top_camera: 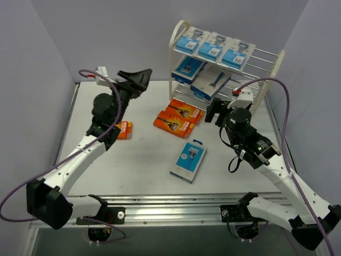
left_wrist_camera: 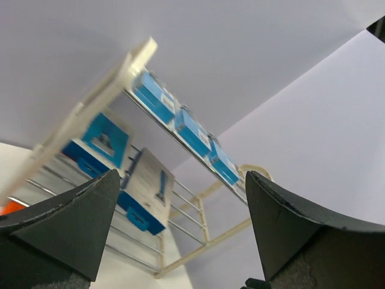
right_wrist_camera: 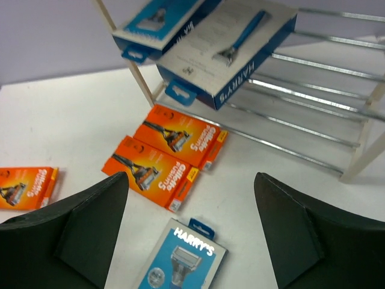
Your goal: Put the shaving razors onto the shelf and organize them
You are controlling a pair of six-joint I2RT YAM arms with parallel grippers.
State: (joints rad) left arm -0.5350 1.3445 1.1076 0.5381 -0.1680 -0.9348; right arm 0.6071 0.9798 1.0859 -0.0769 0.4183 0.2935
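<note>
The cream shelf [top_camera: 265, 68] stands at the back right. It carries three blue razor packs on its top tier [top_camera: 213, 47] and two larger packs on the middle tier [top_camera: 209, 83]. On the table lie two orange boxes side by side [top_camera: 179, 117], a third orange box [top_camera: 123, 129] further left, and a blue-grey razor pack [top_camera: 188, 160]. My left gripper [top_camera: 139, 80] hangs open and empty in the air, left of the shelf [left_wrist_camera: 204, 223]. My right gripper [right_wrist_camera: 191, 176] is open and empty above the blue-grey pack [right_wrist_camera: 180, 262], in front of the shelf.
Grey walls close the table on the left, back and right. The shelf's right end frame [right_wrist_camera: 361, 159] stands close to my right gripper. Purple cables loop off both arms.
</note>
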